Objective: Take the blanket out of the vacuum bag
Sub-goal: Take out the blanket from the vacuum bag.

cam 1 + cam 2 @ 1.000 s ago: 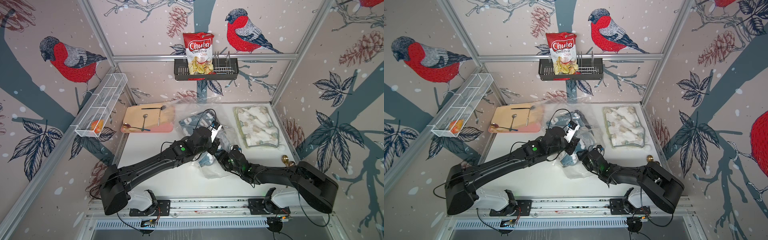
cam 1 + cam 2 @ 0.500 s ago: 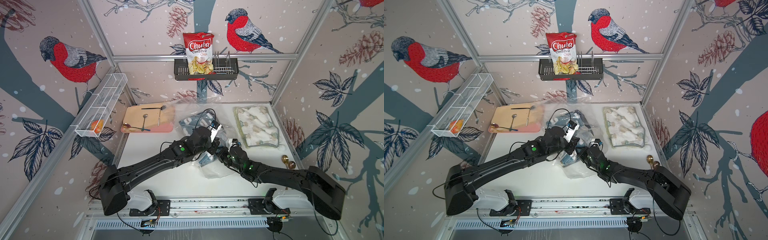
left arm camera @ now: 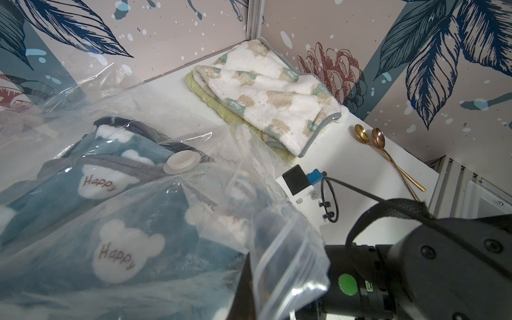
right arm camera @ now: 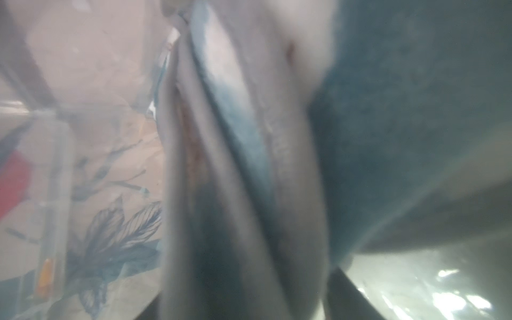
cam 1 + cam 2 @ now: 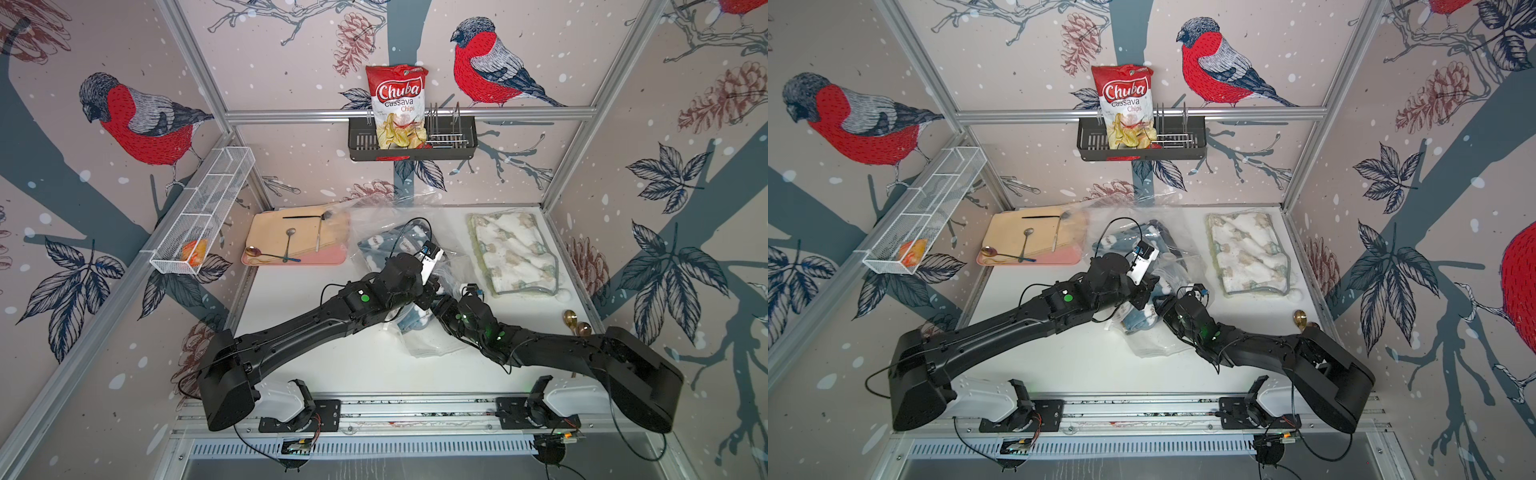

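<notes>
Setting: white tabletop (image 5: 316,361) inside a booth papered with red-breasted birds, pine cones and leaves.
Vacuum bag (image 5: 432,351) (image 5: 1154,347): large crinkly transparent plastic bag lying mid-table, running from the rear wall toward the front, between the two arms.
Valve cap (image 3: 181,163): small round white plastic cap on the bag's upper face.
Blanket (image 3: 63,194) (image 5: 376,245): blue fleece with white patches reading "Happy", bunched inside the bag. It fills the right wrist view as a blue-grey blur (image 4: 401,110).
Left gripper (image 3: 249,277): jaws closed on the bag's zip-strip rim, which stands up around them.
Right gripper (image 5: 1163,306): pushed into the bag's mouth against the blanket. I cannot tell whether it is spread or clamped on fabric.
Second blanket (image 5: 513,253) (image 3: 274,91): cream fleece with beige and teal patches, folded at the right rear, just beside the bag.
Spoons (image 3: 378,138) (image 5: 575,322): two gold metal spoons side by side near the table's right edge.
Tray (image 5: 332,261): pink flat tray at the left rear carrying a tan board (image 5: 270,232) and long-handled cutlery (image 5: 289,243). A corner of the bag overlaps it.
Wire basket (image 5: 208,208): white mesh trough on the left wall.
Rack (image 5: 457,141): black metal shelf on the back wall holding a red chips bag (image 5: 397,104).
</notes>
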You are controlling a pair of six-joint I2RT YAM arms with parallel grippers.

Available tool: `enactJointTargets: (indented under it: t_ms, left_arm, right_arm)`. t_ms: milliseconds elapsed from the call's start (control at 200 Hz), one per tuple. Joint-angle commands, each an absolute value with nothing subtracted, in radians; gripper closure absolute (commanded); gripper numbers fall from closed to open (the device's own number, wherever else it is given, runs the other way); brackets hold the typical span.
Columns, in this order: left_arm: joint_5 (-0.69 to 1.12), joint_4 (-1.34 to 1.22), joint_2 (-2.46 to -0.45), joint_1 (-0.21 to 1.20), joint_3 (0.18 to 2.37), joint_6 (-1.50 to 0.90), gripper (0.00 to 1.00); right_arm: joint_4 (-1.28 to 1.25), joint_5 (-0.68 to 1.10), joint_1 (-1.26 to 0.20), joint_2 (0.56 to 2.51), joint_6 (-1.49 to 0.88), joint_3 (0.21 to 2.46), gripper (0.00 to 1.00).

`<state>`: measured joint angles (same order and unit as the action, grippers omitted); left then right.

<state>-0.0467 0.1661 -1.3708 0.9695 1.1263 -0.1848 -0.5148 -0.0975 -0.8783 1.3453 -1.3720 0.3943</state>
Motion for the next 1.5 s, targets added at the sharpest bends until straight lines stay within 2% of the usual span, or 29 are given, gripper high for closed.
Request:
enactJointTargets:
  t_ms: [0,180,460,840,1106,1241,1341,1406,1496]
  left_arm:
    - [-0.030,0.133,-1.370,0.969,1.129,-0.187,1.00]
    - [-0.027,0.133,-1.372,0.969,1.130,-0.188,1.00]
    - [-0.025,0.133,-1.367,0.969,1.129,-0.188,1.00]
    - [-0.036,0.132,-1.355,0.969,1.127,-0.187,1.00]
    - [-0.039,0.129,-1.350,0.969,1.126,-0.186,1.00]
    - [-0.038,0.129,-1.353,0.969,1.126,-0.187,1.00]
    - [-0.037,0.128,-1.353,0.968,1.127,-0.187,1.00]
    - [-0.037,0.129,-1.354,0.969,1.127,-0.187,1.00]
    - [-0.035,0.129,-1.355,0.969,1.126,-0.188,1.00]
  right_arm:
    - [-0.528,-0.077,-0.876,1.380,-1.394,0.399,0.29]
    - [-0.575,-0.066,-0.866,1.452,-1.390,0.423,0.29]
    - [-0.536,-0.061,-0.879,1.439,-1.331,0.488,0.62]
    - [-0.461,-0.064,-0.879,1.333,-1.309,0.543,0.68]
    - [-0.492,-0.087,-0.857,1.330,-1.333,0.528,0.65]
    - [-0.544,-0.093,-0.862,1.363,-1.365,0.503,0.53]
    - [-0.644,-0.095,-0.867,1.390,-1.403,0.465,0.37]
    - [-0.682,-0.110,-0.871,1.403,-1.439,0.447,0.32]
    - [-0.803,-0.141,-0.886,1.423,-1.471,0.411,0.30]
